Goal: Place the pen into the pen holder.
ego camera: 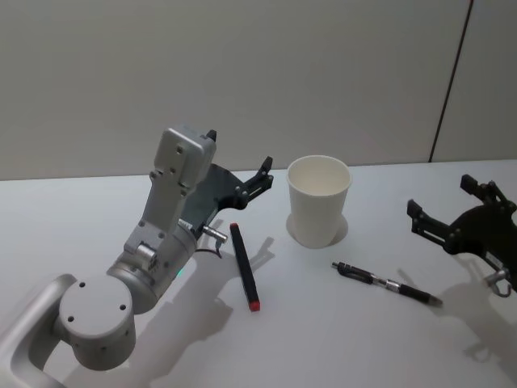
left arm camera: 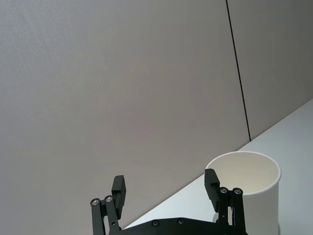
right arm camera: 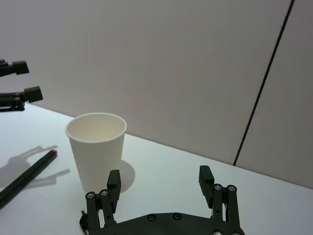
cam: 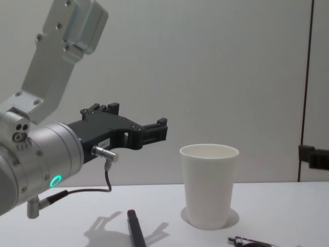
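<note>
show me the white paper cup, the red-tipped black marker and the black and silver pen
white paper cup (ego camera: 319, 206), head view, front wall
red-tipped black marker (ego camera: 245, 267), head view, mid barrel
black and silver pen (ego camera: 387, 284), head view, mid barrel

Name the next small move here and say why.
Probably lower the right gripper toward the black and silver pen: the gripper hangs open and empty above the table, and that pen lies flat just beside it, right of the pen holder. The left gripper sits open at the left.
</note>
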`<action>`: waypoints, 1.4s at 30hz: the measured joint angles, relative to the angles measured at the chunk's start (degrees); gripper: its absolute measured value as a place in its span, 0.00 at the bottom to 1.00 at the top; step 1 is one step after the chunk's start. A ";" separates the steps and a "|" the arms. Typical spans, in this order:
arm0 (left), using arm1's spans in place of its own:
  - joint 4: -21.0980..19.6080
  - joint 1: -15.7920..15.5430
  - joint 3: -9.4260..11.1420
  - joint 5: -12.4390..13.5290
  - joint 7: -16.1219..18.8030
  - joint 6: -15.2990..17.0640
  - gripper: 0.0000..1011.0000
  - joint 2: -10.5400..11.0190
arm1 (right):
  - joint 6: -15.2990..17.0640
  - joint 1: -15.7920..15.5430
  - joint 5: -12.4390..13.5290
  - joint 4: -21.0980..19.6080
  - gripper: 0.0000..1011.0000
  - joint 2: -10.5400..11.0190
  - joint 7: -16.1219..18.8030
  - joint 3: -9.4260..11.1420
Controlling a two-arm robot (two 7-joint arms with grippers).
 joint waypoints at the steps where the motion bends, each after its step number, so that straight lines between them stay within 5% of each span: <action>1: 0.00 0.00 0.00 0.00 0.00 0.00 0.99 0.00 | 0.29 -0.09 -0.08 -0.16 0.99 0.23 0.30 0.07; 18: 0.00 0.00 0.00 0.00 0.00 0.00 0.99 0.00 | 8.51 -0.25 -4.21 -1.50 0.99 3.91 8.21 -0.17; 42: 0.00 0.00 0.00 0.00 0.00 0.00 0.99 0.00 | 11.44 2.63 -6.53 4.46 0.99 1.78 12.90 -2.59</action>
